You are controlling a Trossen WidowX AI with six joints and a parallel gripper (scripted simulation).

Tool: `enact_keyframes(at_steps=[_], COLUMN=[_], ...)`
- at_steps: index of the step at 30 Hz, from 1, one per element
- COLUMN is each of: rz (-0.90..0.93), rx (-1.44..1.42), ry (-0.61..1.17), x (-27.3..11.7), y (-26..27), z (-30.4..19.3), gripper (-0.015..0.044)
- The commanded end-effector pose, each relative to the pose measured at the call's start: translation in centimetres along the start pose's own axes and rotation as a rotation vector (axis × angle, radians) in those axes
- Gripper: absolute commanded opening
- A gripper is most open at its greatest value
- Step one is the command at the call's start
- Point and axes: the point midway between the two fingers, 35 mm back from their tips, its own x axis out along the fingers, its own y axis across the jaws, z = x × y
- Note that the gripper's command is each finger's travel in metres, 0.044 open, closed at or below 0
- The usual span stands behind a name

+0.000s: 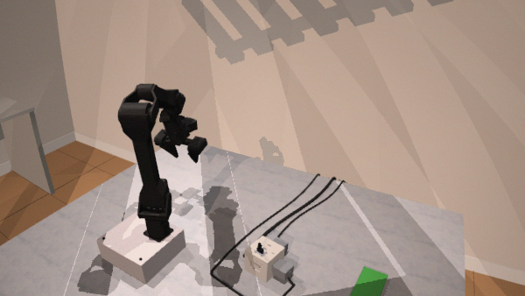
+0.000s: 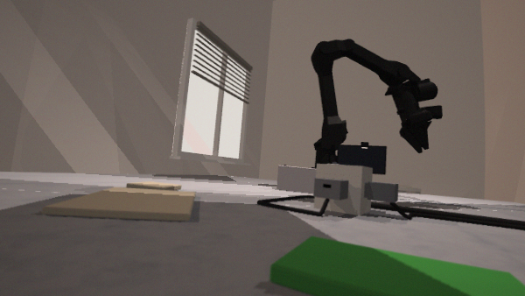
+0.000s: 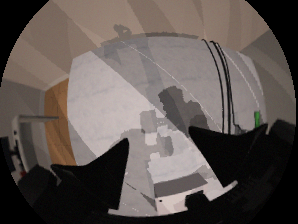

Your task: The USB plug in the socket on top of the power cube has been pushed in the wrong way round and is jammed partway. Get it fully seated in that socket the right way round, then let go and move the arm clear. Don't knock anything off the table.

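The worktop point(image 1: 332, 228) carried the arm's base, three black cables point(image 1: 302, 197), a tan board point(image 2: 122, 203) and a green block point(image 1: 369, 282); the arm stood raised, its gripper point(image 1: 185, 151) spread wide, pinching nothing, well apart from the power cube point(image 1: 264, 260); the cube sat beside the green block with grey adapters on its sides; the USB plug point(image 1: 261, 249) stood in the cube's top socket, its seating depth too small to tell; judged from this, no step was done: approach, extraction, reversal, reinsertion, release and retreat all remained; no container appeared in view
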Motion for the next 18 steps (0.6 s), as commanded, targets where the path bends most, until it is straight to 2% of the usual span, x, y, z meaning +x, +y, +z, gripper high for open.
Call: enact_keyframes(at_steps=[1,2,10,18], rz=[-0.003,-0.012,-0.109,-0.148], rx=[0.004,0.015,0.113,0.123], ry=[0.002,0.008,0.074,0.192], x=[0.0,0.2,1.1,1.0], y=[-0.2,-0.8,-10.7,-20.8], z=[0.1,0.2,1.7,-0.4], gripper=[0.0426,0.044,0.044,0.044])
